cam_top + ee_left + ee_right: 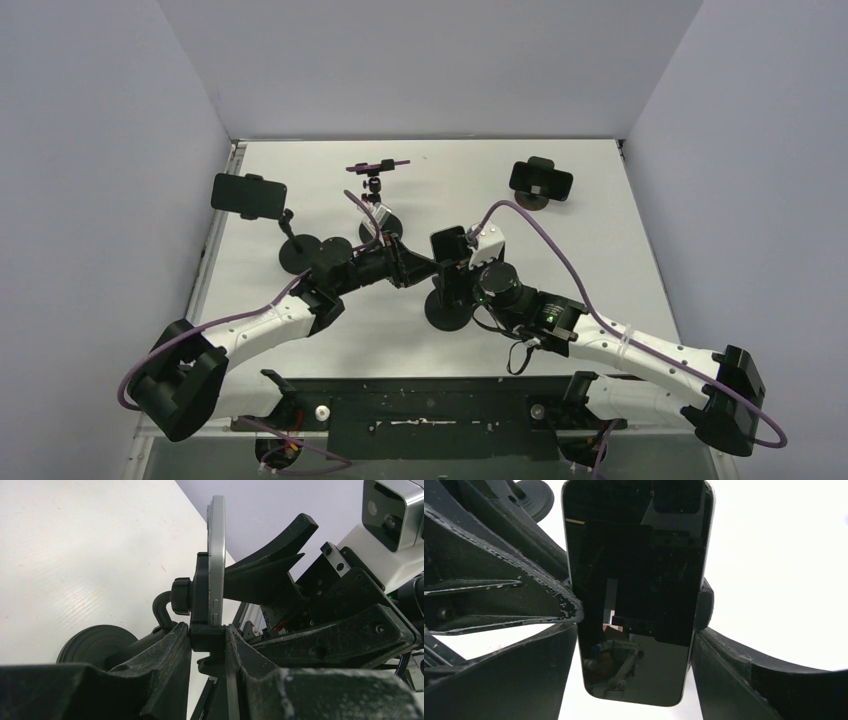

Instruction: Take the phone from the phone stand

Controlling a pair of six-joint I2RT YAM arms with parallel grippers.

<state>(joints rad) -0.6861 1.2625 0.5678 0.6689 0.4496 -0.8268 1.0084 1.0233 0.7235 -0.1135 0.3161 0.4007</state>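
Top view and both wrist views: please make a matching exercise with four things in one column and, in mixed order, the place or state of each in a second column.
Column 1
1. left gripper
2. right gripper
3. purple holder
4. stand base

Column 2
A. at the back of the table, near the middle
B. open, one finger on each side of the phone
C. shut on the clamp at the top of the phone stand
D. round black disc resting on the table

Pairs: 1-C, 2-B, 3-A, 4-D
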